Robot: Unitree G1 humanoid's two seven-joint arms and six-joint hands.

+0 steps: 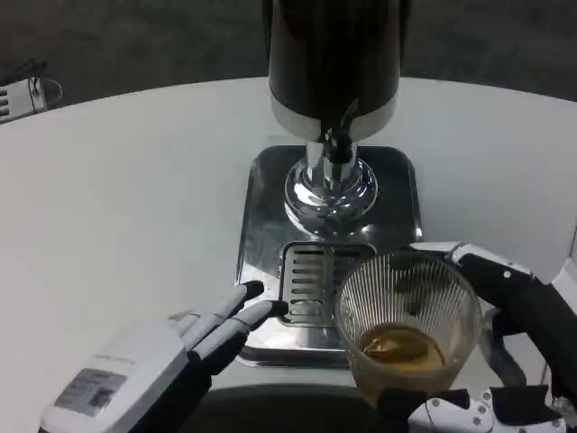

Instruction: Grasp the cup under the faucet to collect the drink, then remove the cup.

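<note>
A clear ribbed cup (407,327) with amber drink in its bottom is held by my right hand (505,361), whose fingers wrap it from the right and below. It is in the air above the near right corner of the steel drip tray (261,225), in front of and to the right of the black faucet (339,140). The dark drink dispenser (334,63) stands on a chrome pedestal (330,189) at the tray's back. My left hand (194,343) hovers open above the table, its fingertips (257,302) over the tray's near left edge beside the slotted grate (311,280).
The white round table (126,198) spreads wide on the left and behind the dispenser. A small white object (22,95) lies at the far left edge. The table's near edge is just below my hands.
</note>
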